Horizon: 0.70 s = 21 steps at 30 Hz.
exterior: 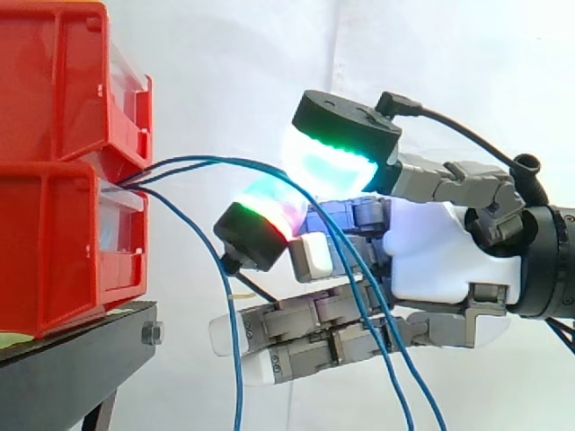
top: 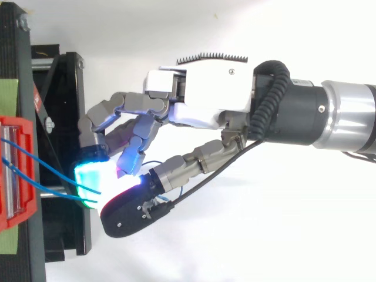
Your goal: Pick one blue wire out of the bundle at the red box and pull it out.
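Our hand [exterior: 445, 256] reaches in level from the right and is partly closed. Two glowing pads [exterior: 328, 166] come together near the red box [exterior: 63, 251], while the lower fingers lie straight underneath and hold nothing. A blue wire [exterior: 229, 162] arcs out of the bundle [exterior: 135, 183] and runs in between those two pads. In the top view the pads meet right where the strands arrive, so we read this as a pinch on the wire. Two strands run side by side there before trailing down across the fingers, so we cannot tell whether one or both sit in the pinch.

We judge that the straight fingers are kept low to stay clear of the strands. The pinch looks to be taken near the box so that a pull runs straight out along the wire. The bundle leaves the slot between the red box and the upper red bin [exterior: 54, 81], both on the black stand [exterior: 72, 364], and a further strand hangs loose past the stand.

We make out no writing. The green patch [top: 8, 97] beside the box looks blank, and the bins show no legible label.
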Tool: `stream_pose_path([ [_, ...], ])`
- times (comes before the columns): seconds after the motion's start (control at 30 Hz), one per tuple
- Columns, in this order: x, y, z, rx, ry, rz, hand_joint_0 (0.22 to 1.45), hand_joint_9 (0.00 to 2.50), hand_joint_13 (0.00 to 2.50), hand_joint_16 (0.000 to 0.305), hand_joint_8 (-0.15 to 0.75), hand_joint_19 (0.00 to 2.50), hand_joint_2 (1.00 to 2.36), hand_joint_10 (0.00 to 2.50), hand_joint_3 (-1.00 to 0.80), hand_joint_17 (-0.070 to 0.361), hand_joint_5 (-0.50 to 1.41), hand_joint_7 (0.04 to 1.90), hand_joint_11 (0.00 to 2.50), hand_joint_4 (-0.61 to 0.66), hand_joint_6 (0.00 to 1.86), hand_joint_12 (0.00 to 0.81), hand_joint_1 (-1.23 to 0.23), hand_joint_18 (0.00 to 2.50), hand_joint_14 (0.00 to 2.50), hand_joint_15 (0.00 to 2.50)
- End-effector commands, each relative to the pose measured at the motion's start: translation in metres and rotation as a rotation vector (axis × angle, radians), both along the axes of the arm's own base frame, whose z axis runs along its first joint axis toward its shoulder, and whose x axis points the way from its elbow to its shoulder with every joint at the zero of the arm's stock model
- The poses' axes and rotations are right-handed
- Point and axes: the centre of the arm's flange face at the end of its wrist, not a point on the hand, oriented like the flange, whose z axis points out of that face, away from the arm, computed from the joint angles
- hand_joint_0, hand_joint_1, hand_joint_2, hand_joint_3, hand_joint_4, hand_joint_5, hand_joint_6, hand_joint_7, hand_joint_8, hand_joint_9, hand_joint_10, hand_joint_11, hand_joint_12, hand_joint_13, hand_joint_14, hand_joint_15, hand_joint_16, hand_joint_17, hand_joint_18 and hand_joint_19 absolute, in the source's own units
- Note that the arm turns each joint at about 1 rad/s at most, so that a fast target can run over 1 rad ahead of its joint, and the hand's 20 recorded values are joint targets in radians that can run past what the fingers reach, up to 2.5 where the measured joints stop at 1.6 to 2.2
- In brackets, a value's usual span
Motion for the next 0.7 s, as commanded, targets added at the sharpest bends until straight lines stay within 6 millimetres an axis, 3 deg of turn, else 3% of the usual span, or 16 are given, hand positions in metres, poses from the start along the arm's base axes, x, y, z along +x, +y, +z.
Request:
stream_pose_path([
  [0.0, 0.0, 0.0, 0.0, -0.009, 0.0, 0.0, 0.59, 1.08, 0.56, 0.067, 0.238, 0.26, 1.0, 0.02, -0.04, 0.15, -0.09, 1.12, 0.5, -0.01, 0.83, 0.414, -0.83, 0.38, 0.01, 0.3],
  [0.37, 0.0, 0.0, 0.003, -0.03, 0.0, -0.001, 0.59, 0.82, 0.32, 0.068, 0.218, 0.14, 1.0, 0.01, -0.02, 0.154, -0.08, 1.11, 0.31, -0.04, 0.82, 0.42, -0.85, 0.15, 0.01, 0.19],
  [0.67, -0.006, 0.0, 0.014, -0.074, 0.027, -0.004, 0.57, 0.81, 0.32, 0.071, 0.231, 0.14, 1.07, 0.01, -0.02, 0.159, -0.08, 1.12, 0.37, -0.05, 0.82, 0.43, -0.86, 0.13, 0.01, 0.2],
])
